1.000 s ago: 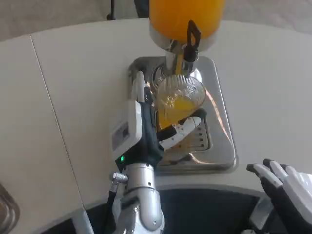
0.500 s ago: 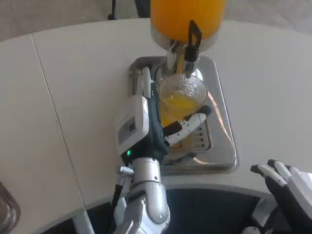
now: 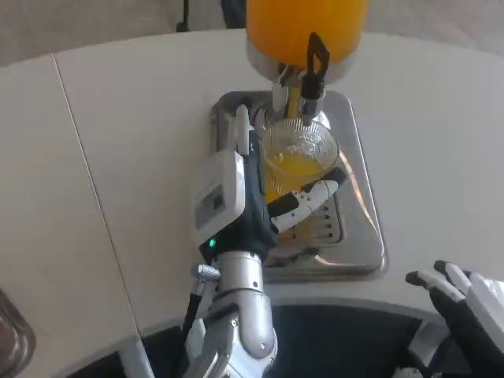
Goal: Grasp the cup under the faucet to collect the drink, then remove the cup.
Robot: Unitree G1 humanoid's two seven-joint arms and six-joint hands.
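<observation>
The orange drink tank (image 3: 305, 27) above the left robot hand (image 3: 236, 197) is cut off by the top edge. The right robot hand (image 3: 465, 303) runs off the bottom-right corner, but its fingers are spread open. The cup (image 3: 298, 157) hides its base behind the left robot hand's fingers (image 3: 303, 202).

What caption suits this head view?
Left hand reaches around clear ribbed plastic cup of orange drink under black faucet; right hand waits.

one cup (image 3: 299, 154), one dispenser (image 3: 305, 31), two robot hands (image 3: 252, 197)
</observation>
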